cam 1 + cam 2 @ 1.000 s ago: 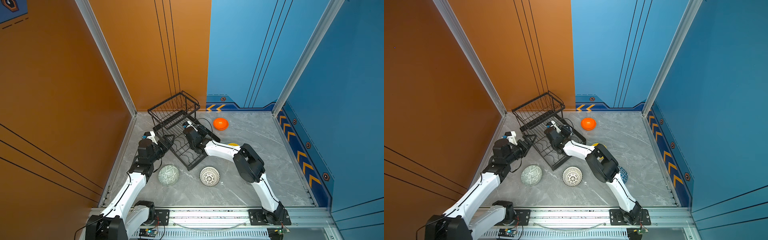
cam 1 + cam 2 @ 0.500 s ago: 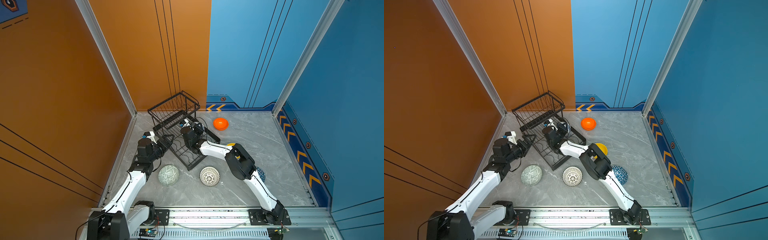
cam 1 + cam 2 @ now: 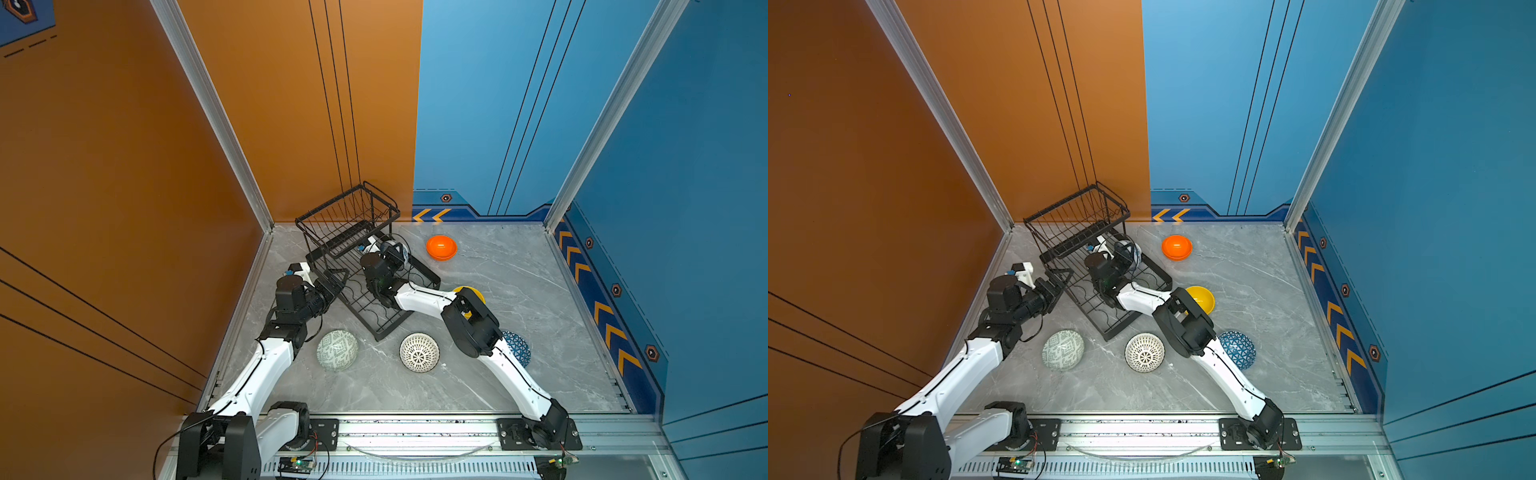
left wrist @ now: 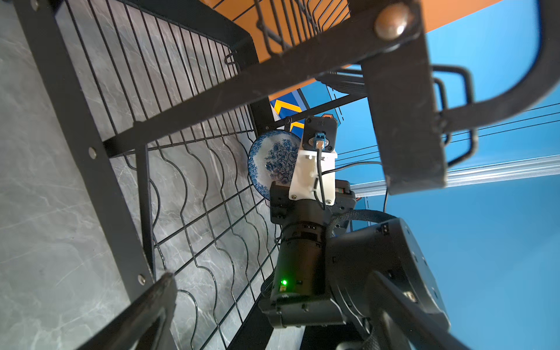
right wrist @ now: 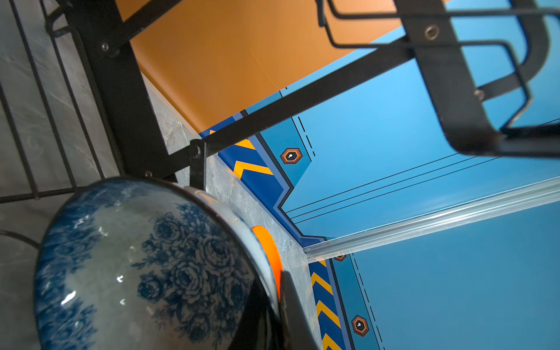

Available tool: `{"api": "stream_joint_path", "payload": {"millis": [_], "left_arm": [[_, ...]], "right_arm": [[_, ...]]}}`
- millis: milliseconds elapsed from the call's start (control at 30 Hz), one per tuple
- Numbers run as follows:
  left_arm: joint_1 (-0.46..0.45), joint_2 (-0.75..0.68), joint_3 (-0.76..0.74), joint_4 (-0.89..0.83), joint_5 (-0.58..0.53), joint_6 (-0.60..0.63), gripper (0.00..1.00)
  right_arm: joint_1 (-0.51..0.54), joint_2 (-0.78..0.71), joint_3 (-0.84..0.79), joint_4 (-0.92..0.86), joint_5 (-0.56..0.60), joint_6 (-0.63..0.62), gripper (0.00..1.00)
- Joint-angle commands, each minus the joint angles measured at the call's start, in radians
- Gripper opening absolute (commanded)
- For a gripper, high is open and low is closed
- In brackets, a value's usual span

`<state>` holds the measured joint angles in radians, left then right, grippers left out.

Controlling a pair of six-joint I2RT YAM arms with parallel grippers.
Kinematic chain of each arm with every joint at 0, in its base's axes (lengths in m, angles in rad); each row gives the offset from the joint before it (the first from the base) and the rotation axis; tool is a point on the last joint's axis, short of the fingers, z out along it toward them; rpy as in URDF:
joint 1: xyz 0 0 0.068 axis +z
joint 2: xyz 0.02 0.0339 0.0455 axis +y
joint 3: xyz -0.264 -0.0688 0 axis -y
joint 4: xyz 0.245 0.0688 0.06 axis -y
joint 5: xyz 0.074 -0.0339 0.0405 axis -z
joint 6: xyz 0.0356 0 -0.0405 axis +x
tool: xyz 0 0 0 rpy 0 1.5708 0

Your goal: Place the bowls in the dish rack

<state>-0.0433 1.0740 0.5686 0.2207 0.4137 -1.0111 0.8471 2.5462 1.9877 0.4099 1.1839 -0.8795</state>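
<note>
The right end effector (image 3: 394,254) is clamped on the rim of the white-and-blue floral bowl (image 4: 269,157). It holds the bowl on edge over the dish rack (image 3: 376,328) tray's 1 o'clock end. In both top views wires and the wrist hide most of the bowl. The left end effector (image 3: 332,286) has its jaws apart at the rack's 9 o'clock handle; contact is unclear. The right elbow hides most of the yellow bowl (image 3: 480,295) and part of the blue triangle-patterned bowl (image 3: 519,349).

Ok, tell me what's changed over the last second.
The right arm's elbow swung in toward the dish rack, uncovering more of the yellow bowl and the blue triangle bowl. The right gripper, jaws shut on the floral bowl, barely shifted. Unchanged: the left gripper, jaws open at the rack's edge, the orange bowl, green bowl and lattice bowl.
</note>
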Motion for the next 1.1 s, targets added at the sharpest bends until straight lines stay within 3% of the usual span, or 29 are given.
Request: {"api": "stream_joint_path", "payload": {"millis": [0,733,933,1067], "left_arm": [[0.01,0.005,0.025,0.015,0.031,0.017,0.98],[0.017,0.037,0.04,0.022,0.066,0.024,0.98],[0.017,0.065,0.046,0.035,0.08,0.016,0.98],[0.017,0.078,0.054,0.034,0.092,0.014,0.98]], "right_arm": [[-0.008,0.022,0.06,0.084,0.053,-0.044,0.0],[-0.023,0.174,0.215,0.396,0.119,-0.377,0.0],[-0.016,0.168,0.231,0.352,0.12,-0.376,0.0],[-0.004,0.147,0.236,0.222,0.132,-0.292,0.0]]}}
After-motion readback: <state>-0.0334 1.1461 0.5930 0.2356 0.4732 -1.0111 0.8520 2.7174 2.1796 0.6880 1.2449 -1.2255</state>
